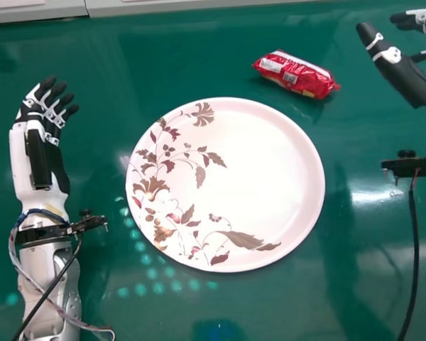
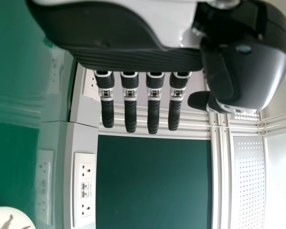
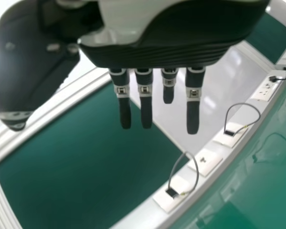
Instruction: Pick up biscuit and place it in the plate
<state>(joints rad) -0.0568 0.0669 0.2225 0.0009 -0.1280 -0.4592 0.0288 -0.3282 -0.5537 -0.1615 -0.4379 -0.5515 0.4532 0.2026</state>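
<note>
On the green counter (image 1: 270, 305), the round plate (image 1: 263, 156), white with brown leaves and flowers along one side, lies between the two robot hands and nearer than either. The left robot hand (image 1: 46, 110) is empty, its fingers extended. Beyond the plate, well to the right of that hand, lies the biscuit packet (image 1: 296, 74) (a shiny red one, set aslant), apart from the right robot hand (image 1: 401, 69), whose fingers reach out straight, pinching nothing.
</note>
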